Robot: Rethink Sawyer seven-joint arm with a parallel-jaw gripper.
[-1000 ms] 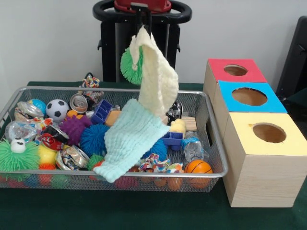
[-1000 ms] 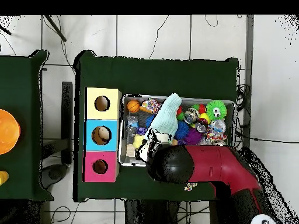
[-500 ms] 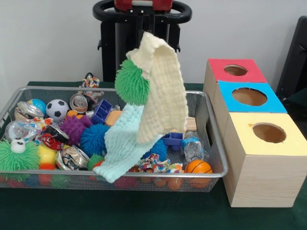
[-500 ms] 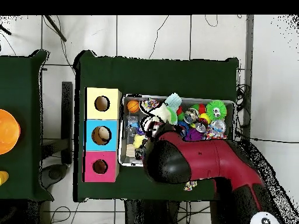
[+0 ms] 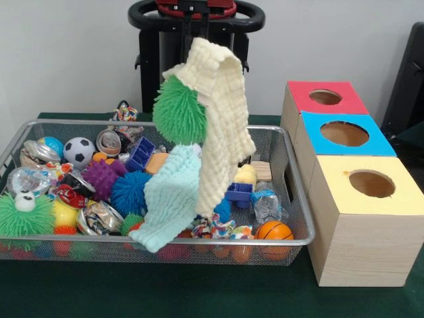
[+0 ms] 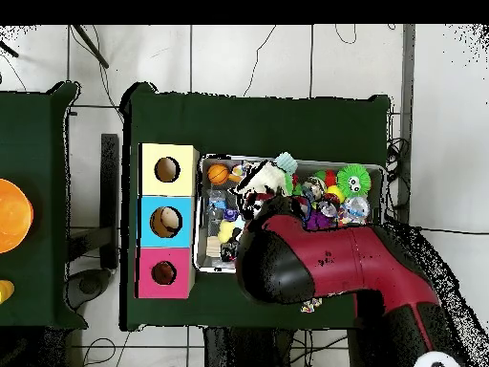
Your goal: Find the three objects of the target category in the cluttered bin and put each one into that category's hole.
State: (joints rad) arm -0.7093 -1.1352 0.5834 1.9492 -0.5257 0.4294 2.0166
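One arm [image 6: 325,268] over bin [image 5: 291,199], cloth [image 5: 222,126] hanging

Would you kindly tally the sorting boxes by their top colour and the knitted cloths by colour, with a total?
Red-topped box: 1
Blue-topped box: 1
Yellow-topped box: 1
Cream cloth: 1
Mint cloth: 1
Total: 5
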